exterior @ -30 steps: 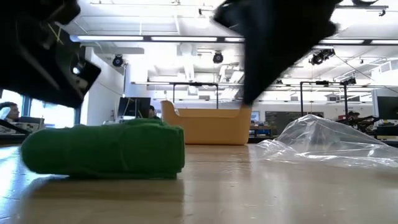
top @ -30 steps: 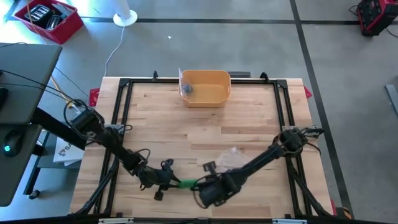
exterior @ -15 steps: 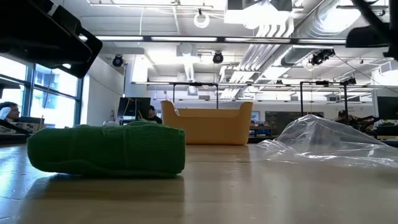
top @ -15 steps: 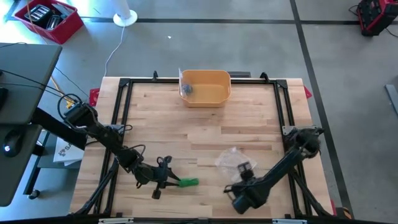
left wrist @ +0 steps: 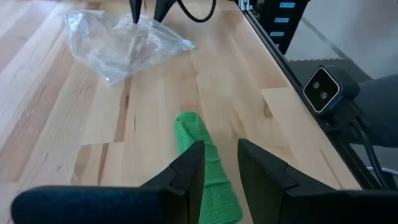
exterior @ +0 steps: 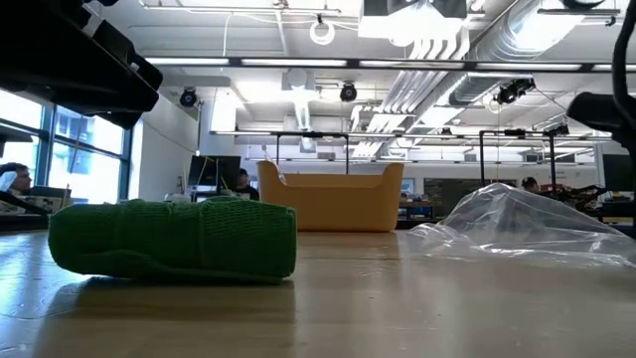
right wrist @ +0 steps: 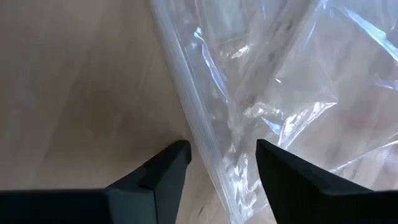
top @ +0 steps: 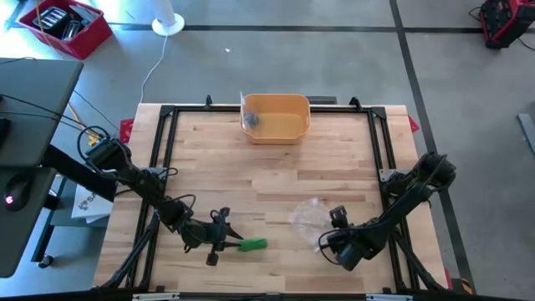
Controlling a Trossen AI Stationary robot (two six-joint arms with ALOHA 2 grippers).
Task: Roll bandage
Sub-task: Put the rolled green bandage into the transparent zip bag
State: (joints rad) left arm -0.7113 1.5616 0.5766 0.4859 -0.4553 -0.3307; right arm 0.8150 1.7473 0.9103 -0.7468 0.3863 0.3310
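A rolled green bandage [top: 253, 245] lies on its side on the wooden table near the front edge, seen up close in the low view [exterior: 174, 239]. My left gripper [top: 230, 240] points toward the table's right edge over the roll's left end. In the left wrist view its fingers [left wrist: 220, 144] stand apart with the bandage [left wrist: 198, 134] showing between them. The low view shows the gripper above the roll, clear of it. My right gripper [top: 328, 238] is open, off to the right. Its fingers [right wrist: 222, 146] hover over the edge of a clear plastic bag [right wrist: 261, 74].
The crumpled clear bag [top: 308, 214] lies right of centre, between the bandage and my right arm. A yellow bin [top: 276, 117] stands at the far edge. Black frame rails [top: 163, 167] run along the table's sides. A small camera [left wrist: 323, 90] sits at the near edge.
My right gripper has drawn away from the bandage's right end toward the table's right edge and now stands by the plastic bag. My left gripper has risen a little above the roll. The bandage stays on the table.
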